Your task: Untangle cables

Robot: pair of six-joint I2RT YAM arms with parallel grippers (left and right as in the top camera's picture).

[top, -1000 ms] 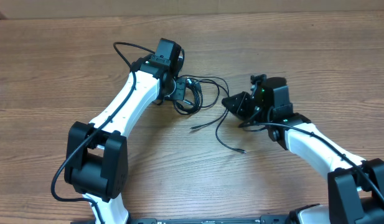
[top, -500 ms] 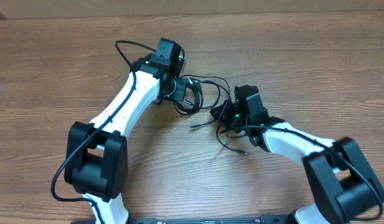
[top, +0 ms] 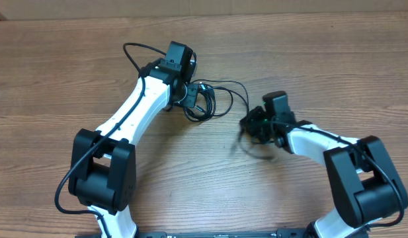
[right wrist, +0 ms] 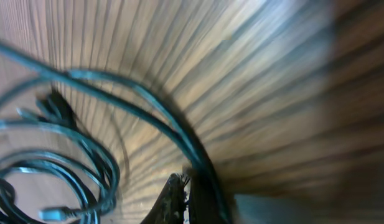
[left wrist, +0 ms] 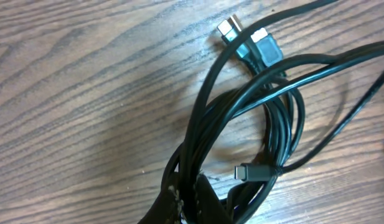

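Cables: thin black plug-ended cords (top: 207, 102), knotted.
Left gripper (left wrist: 195, 199): I see it clamped on the knot.
Right gripper (right wrist: 182, 199): right of knot, pinching two strands.

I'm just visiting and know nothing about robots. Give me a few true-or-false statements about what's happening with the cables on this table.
1. The left pincer is shut on the cables. True.
2. The table is glass. False: it is wood-grained.
3. The right pincer hangs wide open, holding nothing. False: it is shut on two of the cables.
4. A silver plug shows beside the bundle. True.
5. The cables lie straight and separate. False: they loop over one another.
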